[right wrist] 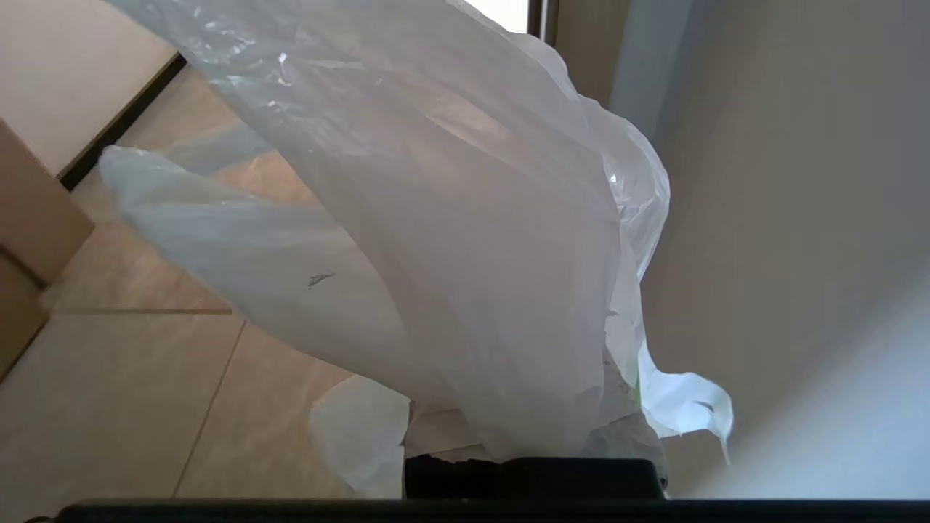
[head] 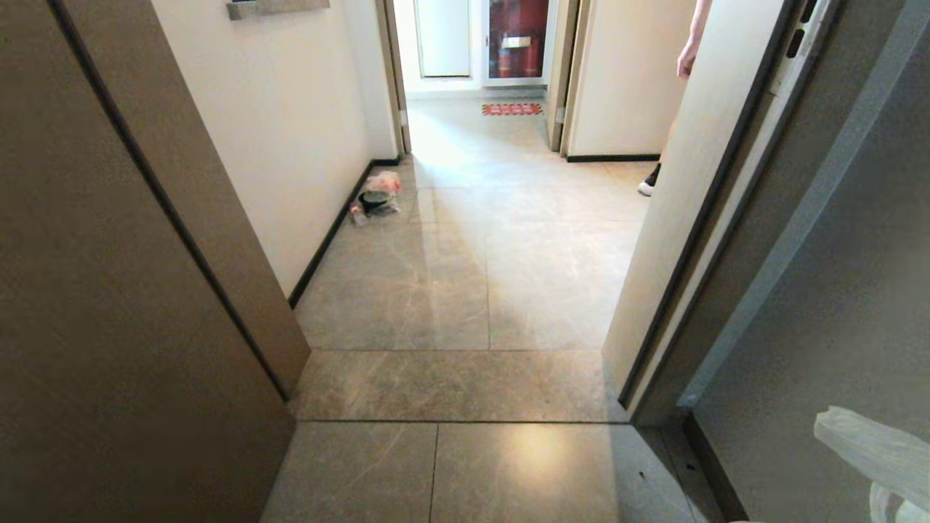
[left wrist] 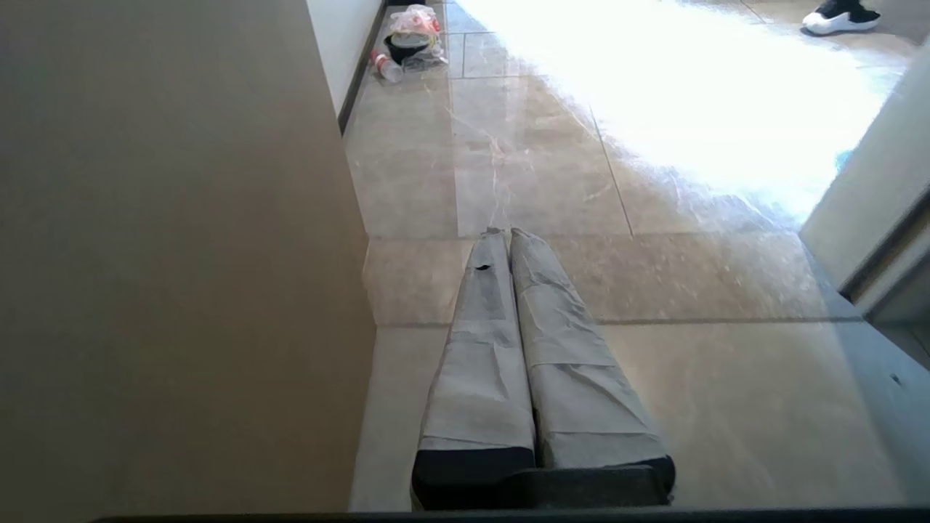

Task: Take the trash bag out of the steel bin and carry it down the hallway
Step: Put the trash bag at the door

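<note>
Right against our right wrist camera hangs the trash bag, its thin white plastic filling most of that view. Our right gripper is almost wholly buried under the folds, so we cannot see its fingers directly; we take them as pressed together, and the bag gathers right at the gripper's base and spreads away from it, so we read it as clamped on the plastic. In the head view only a crumpled corner of the same bag shows, at the near right, beside a grey wall.

Our left gripper holds nothing: its two wrapped fingers lie pressed side by side, pointing out over the floor, close to a brown panel on the left.

Beyond both, we look through a doorway onto the hallway, with its beige-grey marbled tiles, white wall and black baseboard along the left. Farther on, against that left wall, sits a small heap of rubbish (a bag with red print and a dark round container). At the far right a person's shoe and hand show past the door edge. A red mat lies at the far end.
</note>
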Controlling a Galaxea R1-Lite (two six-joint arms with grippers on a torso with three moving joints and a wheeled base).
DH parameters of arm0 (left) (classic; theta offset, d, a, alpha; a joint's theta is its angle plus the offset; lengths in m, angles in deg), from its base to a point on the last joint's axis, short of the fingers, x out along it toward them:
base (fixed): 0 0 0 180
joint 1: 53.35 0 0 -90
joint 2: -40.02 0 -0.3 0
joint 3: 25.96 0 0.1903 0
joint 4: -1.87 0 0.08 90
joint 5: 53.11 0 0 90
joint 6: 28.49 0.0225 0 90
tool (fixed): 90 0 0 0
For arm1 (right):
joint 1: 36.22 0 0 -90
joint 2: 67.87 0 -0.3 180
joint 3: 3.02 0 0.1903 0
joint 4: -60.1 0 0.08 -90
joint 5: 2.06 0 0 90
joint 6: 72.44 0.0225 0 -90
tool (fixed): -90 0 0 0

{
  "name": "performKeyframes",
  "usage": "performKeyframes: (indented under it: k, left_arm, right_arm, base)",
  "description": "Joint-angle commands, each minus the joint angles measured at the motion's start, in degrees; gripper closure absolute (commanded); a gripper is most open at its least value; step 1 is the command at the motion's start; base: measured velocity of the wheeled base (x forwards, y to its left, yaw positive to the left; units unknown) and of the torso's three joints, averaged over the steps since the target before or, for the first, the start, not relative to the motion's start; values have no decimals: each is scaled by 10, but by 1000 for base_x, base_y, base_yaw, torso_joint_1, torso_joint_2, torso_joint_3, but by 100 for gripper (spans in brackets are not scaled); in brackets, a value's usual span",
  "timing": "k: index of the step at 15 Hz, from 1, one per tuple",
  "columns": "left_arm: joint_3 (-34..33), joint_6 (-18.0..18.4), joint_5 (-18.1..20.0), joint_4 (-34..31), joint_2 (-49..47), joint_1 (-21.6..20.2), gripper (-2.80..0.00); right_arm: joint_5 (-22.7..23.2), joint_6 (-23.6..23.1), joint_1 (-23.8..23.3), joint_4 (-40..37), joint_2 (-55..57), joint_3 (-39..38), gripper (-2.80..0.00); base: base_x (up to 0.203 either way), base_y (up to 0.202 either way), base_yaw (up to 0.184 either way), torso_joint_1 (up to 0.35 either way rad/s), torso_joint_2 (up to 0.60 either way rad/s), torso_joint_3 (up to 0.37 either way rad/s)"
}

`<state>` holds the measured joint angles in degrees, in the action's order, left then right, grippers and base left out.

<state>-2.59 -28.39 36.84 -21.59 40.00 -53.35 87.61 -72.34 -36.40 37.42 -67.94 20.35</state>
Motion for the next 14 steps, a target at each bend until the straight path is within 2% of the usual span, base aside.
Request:
performKeyframes:
  k: [1,14]
  left_arm:
    - [0,0,0,0,0,0,0]
    - [0,0,0,0,0,0,0]
  right_arm:
    - [0,-1,0,0,-22,0,0]
    - [0,-1,0,1,-22,0,0]
  base:
    - [190,0,3,-2,3,-2]
    - [193,0,1,2,2,1]
